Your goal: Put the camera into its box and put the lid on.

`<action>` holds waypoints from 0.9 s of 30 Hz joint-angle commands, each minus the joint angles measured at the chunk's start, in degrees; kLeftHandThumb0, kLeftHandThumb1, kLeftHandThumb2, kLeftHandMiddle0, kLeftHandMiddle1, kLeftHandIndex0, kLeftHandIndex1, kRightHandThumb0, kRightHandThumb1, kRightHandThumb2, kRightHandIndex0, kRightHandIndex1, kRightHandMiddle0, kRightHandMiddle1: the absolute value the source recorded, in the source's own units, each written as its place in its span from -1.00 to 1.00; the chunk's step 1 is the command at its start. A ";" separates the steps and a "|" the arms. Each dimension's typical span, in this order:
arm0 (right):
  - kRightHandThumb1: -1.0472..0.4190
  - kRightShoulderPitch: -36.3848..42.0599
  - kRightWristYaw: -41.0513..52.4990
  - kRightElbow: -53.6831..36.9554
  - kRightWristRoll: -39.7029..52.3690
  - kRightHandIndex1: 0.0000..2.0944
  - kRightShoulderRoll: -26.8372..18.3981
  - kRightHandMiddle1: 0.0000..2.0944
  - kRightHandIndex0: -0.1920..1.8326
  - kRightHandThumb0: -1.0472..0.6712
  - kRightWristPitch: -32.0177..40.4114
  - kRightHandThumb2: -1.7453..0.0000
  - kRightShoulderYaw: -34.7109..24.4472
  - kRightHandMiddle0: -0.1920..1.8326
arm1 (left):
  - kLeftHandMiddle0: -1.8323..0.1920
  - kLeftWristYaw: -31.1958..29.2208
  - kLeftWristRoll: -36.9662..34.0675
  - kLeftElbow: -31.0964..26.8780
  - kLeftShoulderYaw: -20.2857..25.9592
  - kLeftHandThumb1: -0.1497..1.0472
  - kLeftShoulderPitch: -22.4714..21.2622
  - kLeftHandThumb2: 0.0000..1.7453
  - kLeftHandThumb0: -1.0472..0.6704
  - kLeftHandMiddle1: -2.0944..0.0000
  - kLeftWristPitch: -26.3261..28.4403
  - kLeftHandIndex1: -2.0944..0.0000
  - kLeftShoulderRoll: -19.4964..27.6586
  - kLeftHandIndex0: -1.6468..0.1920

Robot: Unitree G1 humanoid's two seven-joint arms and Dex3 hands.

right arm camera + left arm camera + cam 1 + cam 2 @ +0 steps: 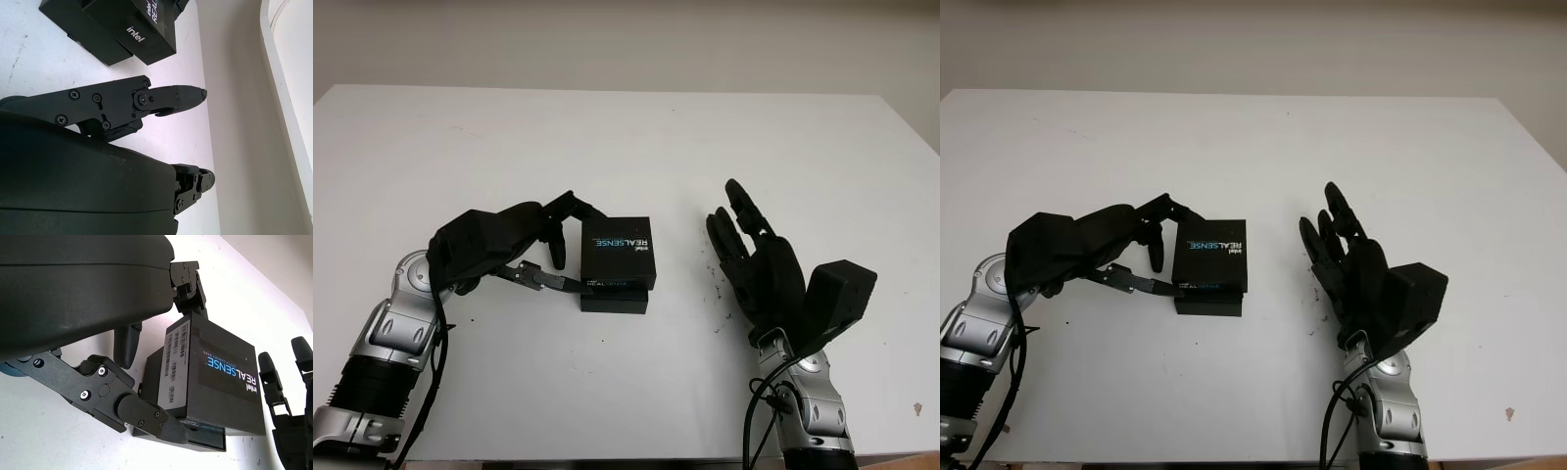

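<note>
White tabletop (607, 147) runs back to a pale wall, and near its middle sits the black box (615, 300) with its lid (618, 252) lying on top. The lid is printed REALSENSE in white and blue and is not seated squarely: it sits skewed and shifted toward the far side of the box, so a strip of the box's base shows beneath its near edge. Both pieces are flat on their broad faces, the lid's lettering running along its length, roughly across the table. Whether the camera is inside cannot be told.

To the left of the box, the left hand (551, 250) is closed on it: one finger (188, 281) presses the lid's far corner while the thumb (142, 413) bears against the box's near left edge, with a third finger hanging just beside the lid's barcoded side.

To the right of the box, clearly apart from it, the right hand (749, 250) is open and holds nothing, raised with its fingers toward the far side of the table.
</note>
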 commanded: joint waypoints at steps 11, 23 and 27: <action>-1.00 -0.33 0.55 -0.42 -0.20 -0.95 -0.26 -0.94 -0.75 -0.32 -0.46 0.77 -0.08 -0.69 | 0.05 -0.48 0.29 -0.17 -0.22 1.00 -1.08 -0.63 -0.19 -1.00 -0.04 -1.00 0.67 0.34; -1.00 -0.90 0.61 -0.38 0.60 -0.95 -0.03 -0.94 -0.75 -0.33 1.00 0.79 -0.18 -0.69 | 0.09 -1.53 0.93 -1.05 -0.62 1.00 -1.56 -0.62 -0.20 -1.00 0.73 -1.00 1.28 0.37; -1.00 -1.08 0.53 -0.23 0.51 -0.95 -0.08 -0.95 -0.75 -0.34 1.41 0.79 -0.10 -0.69 | 0.10 -2.49 0.44 -2.28 -0.45 1.00 -1.59 -0.62 -0.20 -1.00 2.02 -1.00 1.40 0.38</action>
